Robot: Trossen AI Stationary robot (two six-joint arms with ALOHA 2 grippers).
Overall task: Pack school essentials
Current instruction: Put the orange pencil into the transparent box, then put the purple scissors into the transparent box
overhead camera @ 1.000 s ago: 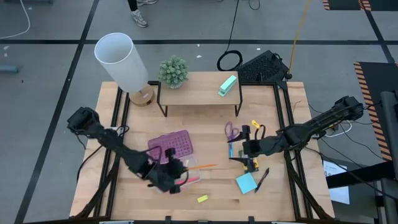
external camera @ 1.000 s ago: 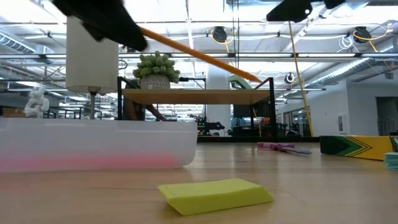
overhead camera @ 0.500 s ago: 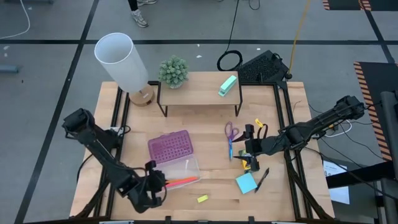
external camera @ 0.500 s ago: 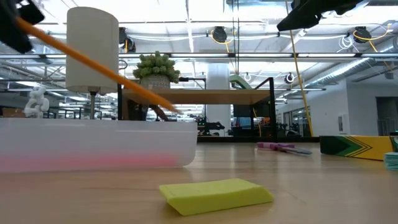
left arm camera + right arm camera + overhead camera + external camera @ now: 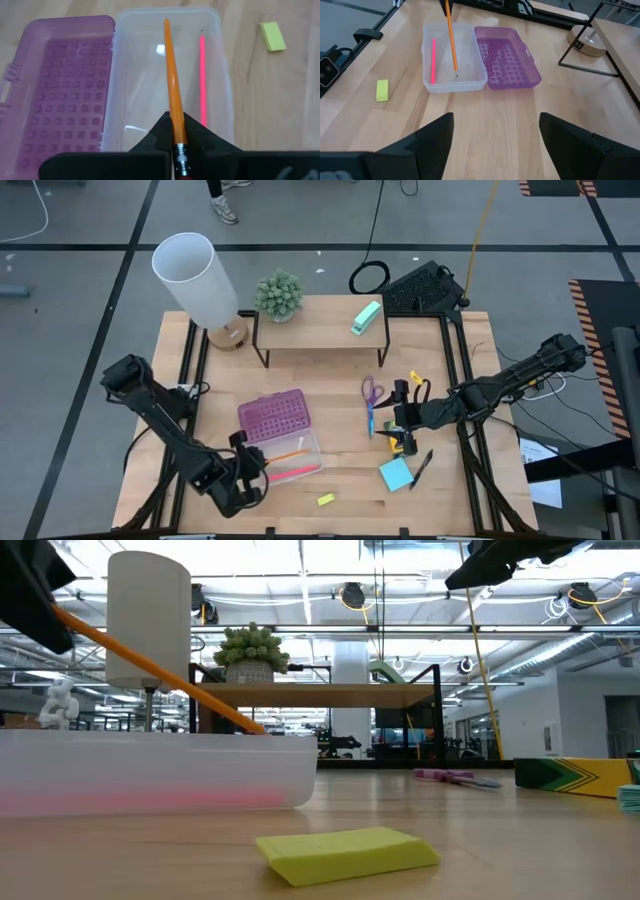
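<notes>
Your wooden table (image 5: pixel 330 405) carries a clear case (image 5: pixel 167 80) with its purple lid (image 5: pixel 60 90) folded open beside it. Your left gripper (image 5: pixel 176 145) pinches 1 orange pencil (image 5: pixel 172 90) near the eraser end, its tip slanting ahead into the case, where 1 pink pencil (image 5: pixel 202 75) lies just beside it. Your right gripper (image 5: pixel 492 135) hangs spread and empty, facing the case from well apart; the yellow eraser (image 5: pixel 382 90) lies on the table beside the case.

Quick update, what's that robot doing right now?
Left gripper shut on orange pencil, over clear case. Pink pencil already inside. Right gripper open, waiting.
</notes>
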